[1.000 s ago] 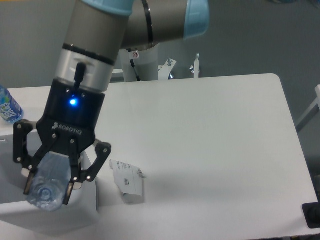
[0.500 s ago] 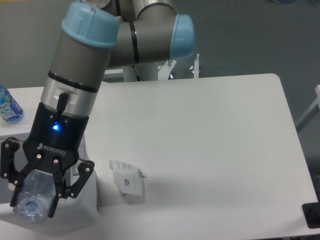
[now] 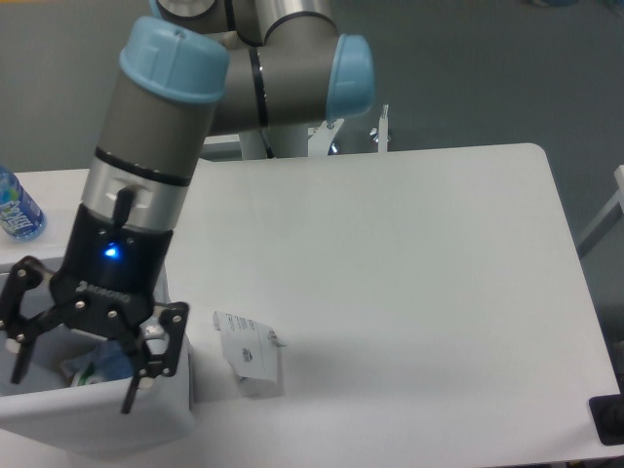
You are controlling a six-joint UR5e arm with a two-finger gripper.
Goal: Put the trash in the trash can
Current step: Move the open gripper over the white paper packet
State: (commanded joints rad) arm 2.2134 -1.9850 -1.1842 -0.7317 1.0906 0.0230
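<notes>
Camera: water bottle [image 3: 17, 207] far-left, packet [image 3: 248, 351] beside bin [image 3: 146, 414]

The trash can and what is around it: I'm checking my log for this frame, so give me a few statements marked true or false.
1. The gripper is open, over the trash can. True.
2. The gripper is clamped on the clear bottle. False: its fingers are spread and the bottle lies inside the bin below them.
3. The white paper packet is already in the trash can. False: it lies on the table, just right of the bin.
4. A blue-labelled water bottle stands at the left edge of the view. True.
5. The paper packet carries no print. False: dark print shows on it.
</notes>
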